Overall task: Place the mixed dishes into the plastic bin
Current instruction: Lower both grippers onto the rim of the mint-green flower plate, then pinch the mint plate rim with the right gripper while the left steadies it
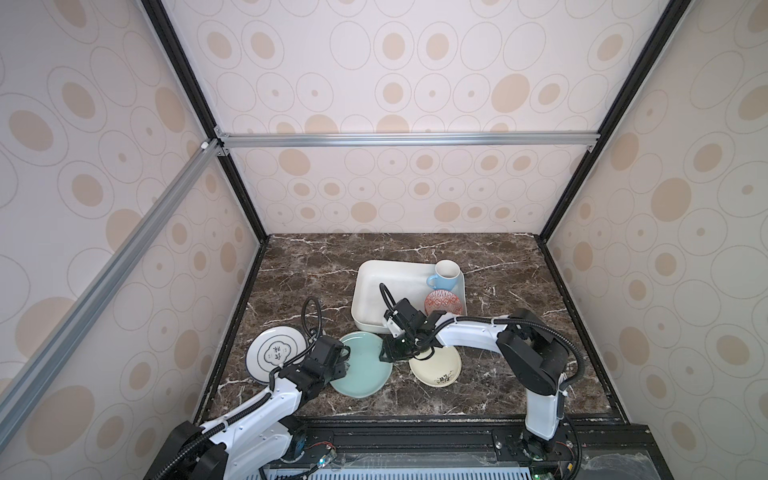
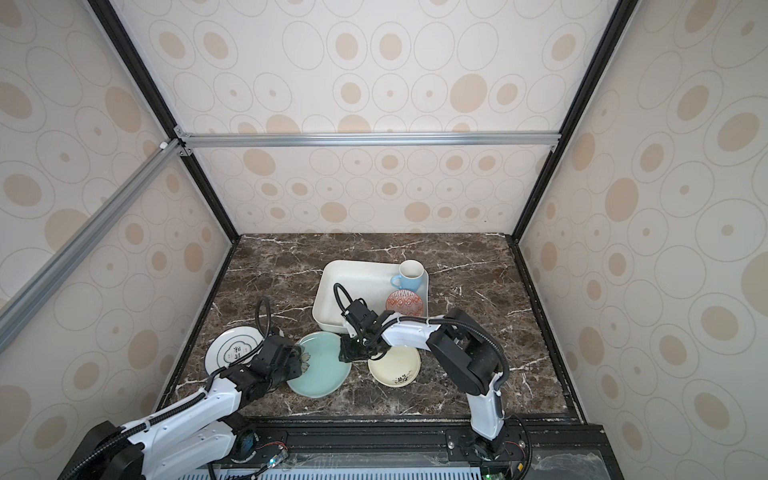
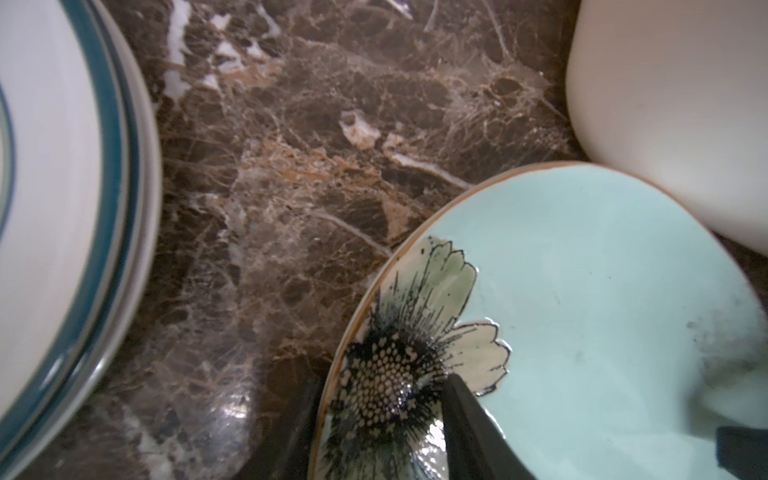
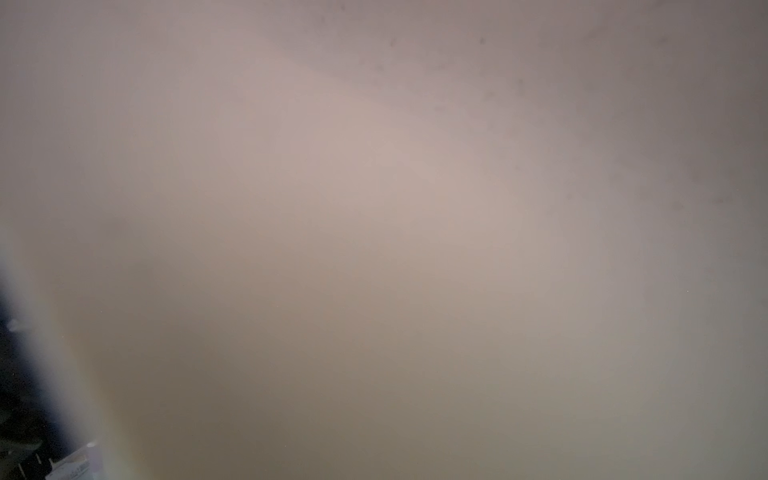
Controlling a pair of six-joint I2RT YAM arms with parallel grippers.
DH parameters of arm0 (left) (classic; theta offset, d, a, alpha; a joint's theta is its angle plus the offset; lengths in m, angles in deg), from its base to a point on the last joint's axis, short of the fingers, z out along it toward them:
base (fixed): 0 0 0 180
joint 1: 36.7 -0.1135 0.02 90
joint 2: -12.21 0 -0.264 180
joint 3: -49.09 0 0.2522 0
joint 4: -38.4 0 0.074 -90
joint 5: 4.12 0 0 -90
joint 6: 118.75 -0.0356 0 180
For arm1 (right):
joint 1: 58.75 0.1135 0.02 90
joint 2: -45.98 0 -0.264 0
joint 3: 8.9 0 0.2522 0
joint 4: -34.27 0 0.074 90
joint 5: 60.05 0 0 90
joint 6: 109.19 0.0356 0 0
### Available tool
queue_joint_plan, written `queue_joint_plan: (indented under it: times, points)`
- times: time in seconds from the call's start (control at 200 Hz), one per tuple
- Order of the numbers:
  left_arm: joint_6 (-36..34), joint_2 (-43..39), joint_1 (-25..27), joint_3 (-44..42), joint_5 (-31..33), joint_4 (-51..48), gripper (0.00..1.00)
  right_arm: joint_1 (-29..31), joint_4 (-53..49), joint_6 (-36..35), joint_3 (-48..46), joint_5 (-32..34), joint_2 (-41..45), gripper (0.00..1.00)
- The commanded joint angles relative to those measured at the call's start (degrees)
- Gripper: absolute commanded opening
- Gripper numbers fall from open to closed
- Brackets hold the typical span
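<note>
Closest to me, the left arm reaches low over the marble worktop (image 1: 311, 270). The left pincer (image 3: 380, 384) sits astride the rim of the teal flower plate (image 3: 602, 299). One dark finger is outside the edge and its mate rests on the glazed daisy, so the two are apart with no pinch visible yet. On the opposite side the right pincer (image 1: 387, 355) hangs at that plate's other edge. Whether its jaws stand apart or together I cannot tell, since its own wrist view is a cream blur.

The step in hand, as I judge it, is a two-armed lift of the teal plate. It lies flat on the worktop just beside the near corner of the plastic bin (image 1: 386, 286). A light-blue mug (image 1: 446, 276) and a red-patterned bowl (image 1: 444, 302) sit inside along the bin's right side. The white blue-rimmed plates (image 1: 272, 353), stacked, and the small cream plate (image 1: 440, 372) lie outside.

Next, I think, both pincers need a firm bite on the thin rim. Then comes a level raise over the bin's flared lip onto its bare floor. Glazed ceramic is slick and hard, and the rim is shallow. The bin is smooth matte plastic with rounded corners.
</note>
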Motion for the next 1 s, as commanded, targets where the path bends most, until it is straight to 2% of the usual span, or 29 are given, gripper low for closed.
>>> queue_joint_plan:
  times: [0.0, 0.165, 0.27, 0.35, 0.46, 0.5, 0.715, 0.785, 0.81, 0.995]
  points:
    - [1.5, 2.1, 0.8, -2.5, -5.6, 2.1, 0.46, 1.8, 0.3, 2.0, -3.1, -6.0, -3.6, 0.33]
    - [1.7, 2.6, 1.3, -3.0, -6.1, 4.0, 0.45, 1.7, 2.5, 2.6, -4.7, -7.6, -2.8, 0.25]
    - [1.5, 3.2, 1.6, -2.7, -6.1, 4.3, 0.45, 1.7, 2.8, 2.4, -5.2, -7.9, -2.2, 0.16]
    - [1.5, 3.0, 1.9, -2.4, -6.0, 4.3, 0.47, 1.7, 2.5, 2.2, -5.3, -8.1, -1.8, 0.08]
    - [1.3, 2.1, 2.0, -1.9, -5.6, 3.5, 0.52, 1.8, 1.8, 1.9, -5.3, -8.3, -1.0, 0.02]
    - [1.2, 1.5, 2.0, -1.6, -5.3, 2.8, 0.55, 1.8, 1.6, 1.7, -5.3, -8.3, -0.6, 0.00]
    - [-0.2, -2.8, 2.0, 1.4, -2.3, -2.6, 0.81, 1.8, 0.5, 0.8, -5.0, -9.8, 1.1, 0.00]
    - [-0.8, -3.6, 2.0, 2.5, -1.4, -4.2, 0.90, 1.7, 0.1, 0.6, -4.9, -10.3, 1.8, 0.00]
    - [-0.9, -3.8, 2.0, 2.9, -1.1, -4.6, 0.98, 1.7, 0.0, 0.6, -4.9, -10.3, 2.0, 0.00]
    - [-1.3, -1.5, 2.0, 6.3, -0.3, -5.6, 0.99, 1.6, -3.0, -0.9, -3.8, -9.4, 4.0, 0.00]
